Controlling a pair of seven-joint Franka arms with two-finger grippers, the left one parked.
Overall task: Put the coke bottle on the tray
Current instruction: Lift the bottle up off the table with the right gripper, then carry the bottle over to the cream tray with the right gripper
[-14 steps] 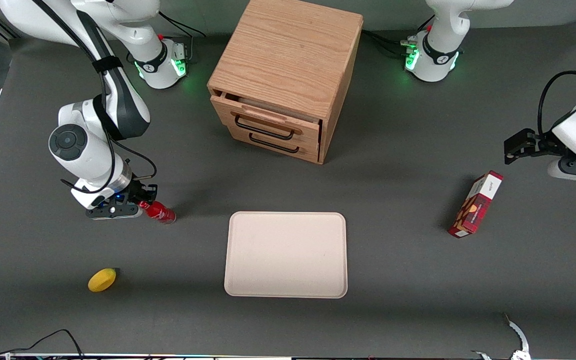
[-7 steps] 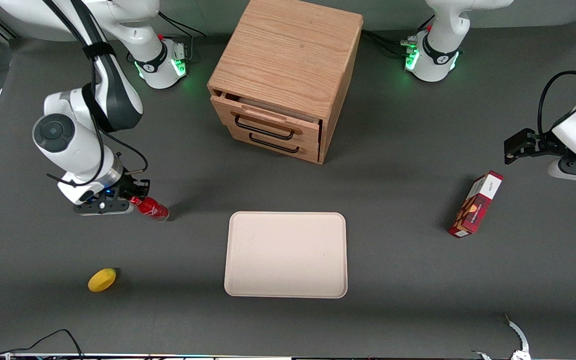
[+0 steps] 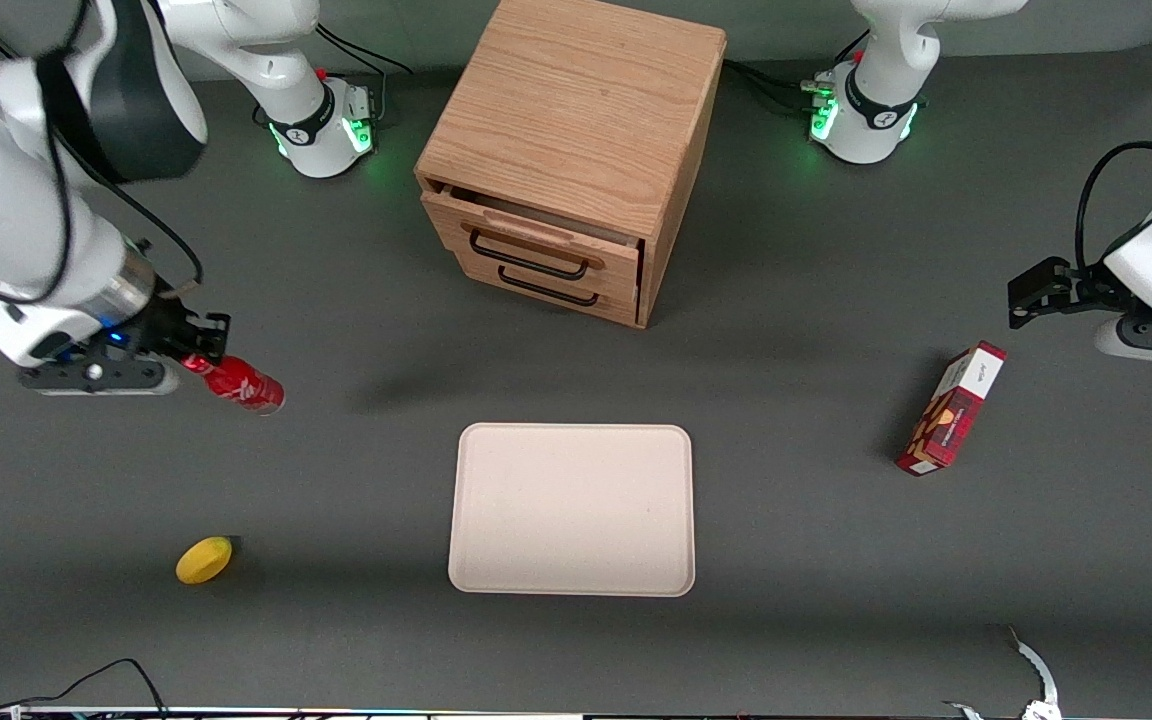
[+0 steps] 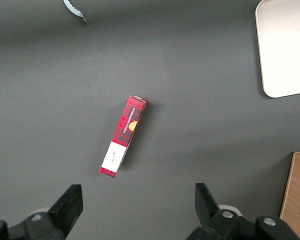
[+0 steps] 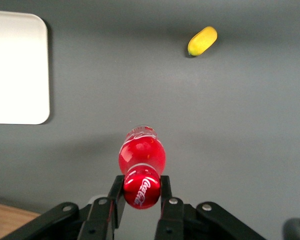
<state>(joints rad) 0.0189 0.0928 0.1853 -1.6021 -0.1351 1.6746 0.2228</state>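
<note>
The gripper is clamped on the cap end of the coke bottle, fingers pinching either side of the red cap. In the wrist view the bottle hangs straight down from the jaws, body below the cap, nothing touching it underneath. In the front view it is clear of the table, with a dark smudge on the surface nearer the cabinet that looks like its shadow, so I judge it lifted and in carry. Key relation: the tray lies sideways from the gripper, toward the parked arm's end of the table, and somewhat nearer the front camera. They are well apart, with bare table between. The tray's long sides run across the table, so there's plenty of landing area along the travel direction. The bottle's long axis is roughly vertical under the gripper; the tilt in the front view could be just viewing angle, can't tell. The next move looks like a sideways traverse with a small shift toward the camera, then lower and release. Risk: narrow base, so if it lands tilted it may topple on the flat tray. The lemon sits nearer the camera than the gripper, off the path. The red carton is at the parked arm's end, not in play.
</note>
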